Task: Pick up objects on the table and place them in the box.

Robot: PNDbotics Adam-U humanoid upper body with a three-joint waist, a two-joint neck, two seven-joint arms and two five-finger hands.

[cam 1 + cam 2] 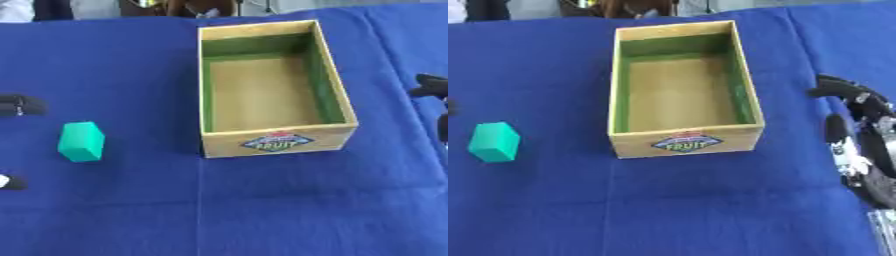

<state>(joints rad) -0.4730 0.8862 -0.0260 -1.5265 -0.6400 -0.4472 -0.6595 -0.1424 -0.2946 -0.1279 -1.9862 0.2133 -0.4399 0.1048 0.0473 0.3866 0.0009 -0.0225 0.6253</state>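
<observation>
The green block (81,142) lies on the blue cloth (262,210), just beyond the left hand (19,106), of which only dark fingertips show at the left edge of the left eye view; the box (682,142) stands well apart from that hand, on its far inner side, and appears empty.

The main risk, as I judge it, is the block's shape: it is a small cube lying alone on soft cloth, so a finger arriving off-centre could push it away or tip it over instead of closing on it. A second risk is the carry: the box walls are tall, and a low swing could knock the block against the near rim.

The left hand holds nothing and touches nothing I can see; too little of it shows to tell how far its fingers are spread. The right hand (859,135) rests beside the box's right wall, fingers loosely curved and parted, empty, clear of the box.
</observation>
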